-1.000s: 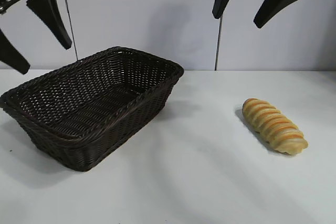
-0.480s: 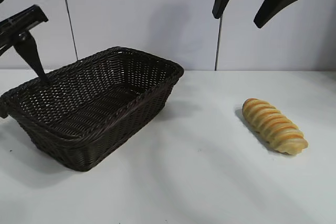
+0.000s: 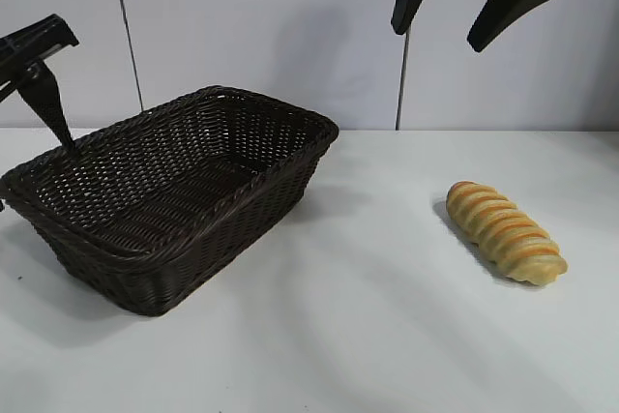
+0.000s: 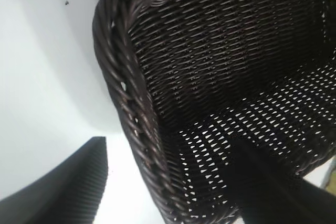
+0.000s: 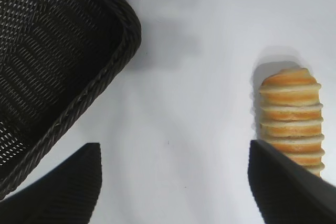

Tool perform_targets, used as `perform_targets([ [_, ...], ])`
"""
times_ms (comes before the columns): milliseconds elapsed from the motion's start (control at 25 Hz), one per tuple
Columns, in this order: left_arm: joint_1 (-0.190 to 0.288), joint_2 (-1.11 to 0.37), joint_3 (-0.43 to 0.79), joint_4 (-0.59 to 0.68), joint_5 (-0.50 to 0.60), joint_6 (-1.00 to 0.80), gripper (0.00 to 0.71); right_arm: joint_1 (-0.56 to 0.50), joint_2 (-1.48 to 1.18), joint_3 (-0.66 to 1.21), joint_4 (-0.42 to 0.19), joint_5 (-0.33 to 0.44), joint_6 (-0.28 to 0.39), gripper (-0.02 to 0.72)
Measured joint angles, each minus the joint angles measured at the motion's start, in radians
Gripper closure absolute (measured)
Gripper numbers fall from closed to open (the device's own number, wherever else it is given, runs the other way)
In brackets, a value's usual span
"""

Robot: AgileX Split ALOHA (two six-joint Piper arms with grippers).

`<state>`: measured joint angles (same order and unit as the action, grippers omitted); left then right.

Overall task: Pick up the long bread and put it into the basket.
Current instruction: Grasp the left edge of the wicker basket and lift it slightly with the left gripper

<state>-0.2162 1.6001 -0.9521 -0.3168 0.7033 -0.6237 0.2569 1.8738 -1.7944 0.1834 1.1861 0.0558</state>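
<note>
On the table (image 3: 387,336), striped long bread (image 3: 505,231), basket (image 3: 174,195), left hand (image 3: 14,157) spread over its rim, right hand (image 3: 450,31) spread, high

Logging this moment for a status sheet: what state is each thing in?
long bread: lying on the table, untouched.
basket: upright, empty.
left pincer: open, straddling the basket's near-left rim.
right pincer: open, raised, holding nothing.

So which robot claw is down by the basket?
The left gripper, at the exterior view's left edge. Its open fingers straddle the end of the basket's rim. The right gripper hangs open high above the table, nearer the long bread.
</note>
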Motion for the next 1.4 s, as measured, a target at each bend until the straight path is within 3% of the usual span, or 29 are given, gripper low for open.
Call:
perform_targets([
  [200, 0.0, 0.044, 0.009, 0.0, -0.024, -0.002, 0.231, 0.0, 0.0, 0.0, 0.0, 0.0, 0.0, 0.146],
  [680, -0.006, 0.135, 0.066, -0.063, -0.21, -0.003, 0.231, 0.0, 0.0, 0.0, 0.0, 0.0, 0.0, 0.146],
  [1000, -0.05, 0.187, 0.076, -0.071, -0.269, -0.003, 0.235, 0.0, 0.0, 0.0, 0.0, 0.0, 0.0, 0.146],
  [1120, -0.056, 0.195, 0.076, -0.083, -0.271, -0.003, 0.287, 0.0, 0.0, 0.0, 0.0, 0.0, 0.0, 0.146],
  [1400, -0.056, 0.195, 0.076, -0.087, -0.279, -0.004, 0.514, 0.0, 0.0, 0.0, 0.0, 0.0, 0.0, 0.146],
])
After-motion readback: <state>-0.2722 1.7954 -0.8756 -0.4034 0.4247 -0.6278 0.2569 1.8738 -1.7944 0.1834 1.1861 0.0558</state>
